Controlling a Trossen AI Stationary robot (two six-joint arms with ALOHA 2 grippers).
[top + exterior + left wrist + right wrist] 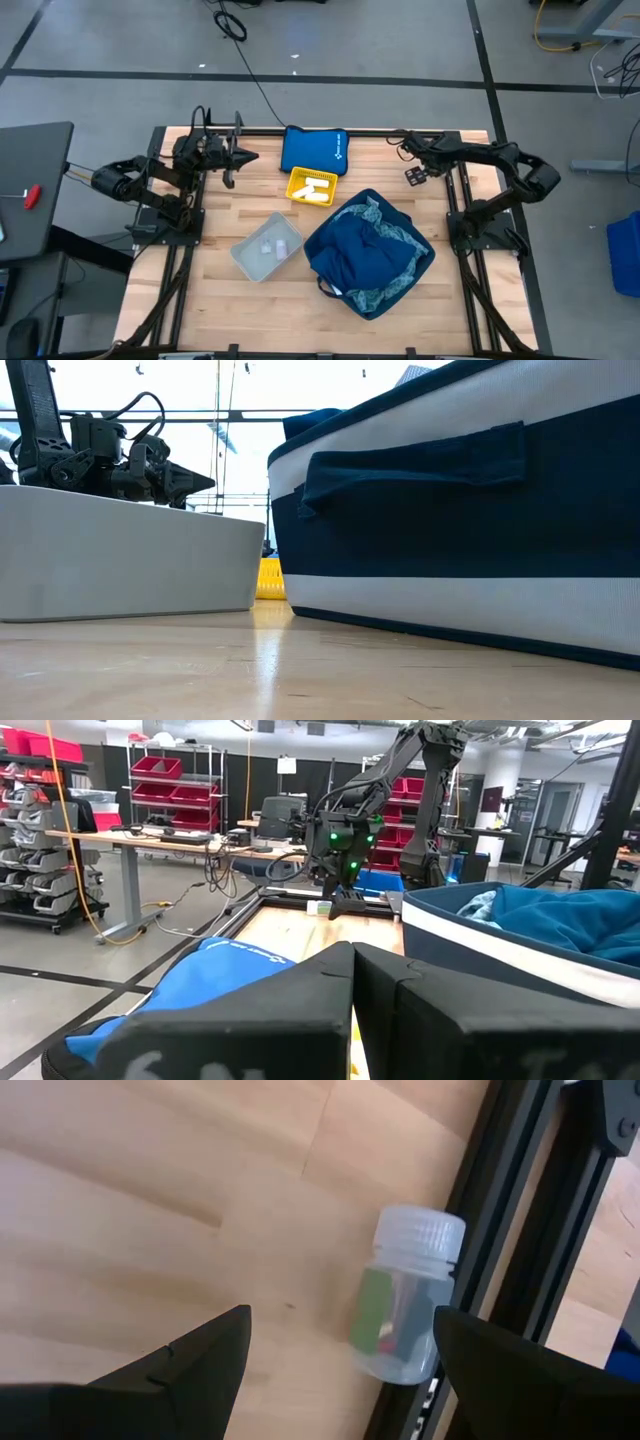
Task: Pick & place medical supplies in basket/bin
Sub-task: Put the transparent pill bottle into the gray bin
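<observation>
The left tool (243, 156) waits pinched shut at the far left, while the right tool (340, 1355), spread wide at the far right, straddles a clear vial (404, 1295) lying against the frame rail (480, 1260), so closing could nudge it rolling along the wooden surface (215, 300) toward the workshop shelving (165, 780).

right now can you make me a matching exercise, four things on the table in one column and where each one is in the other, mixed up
Things:
1. blue pouch
2. yellow tray
3. grey bin
4. clear vial

Places:
A. lying on the wood by the black frame rail, between the open right gripper's fingers
B. flat at the table's far edge, between the two arms
C. just in front of the pouch, holding white rolls
D. beside the blue basket, on the left arm's side

Pairs: 1-B, 2-C, 3-D, 4-A
</observation>
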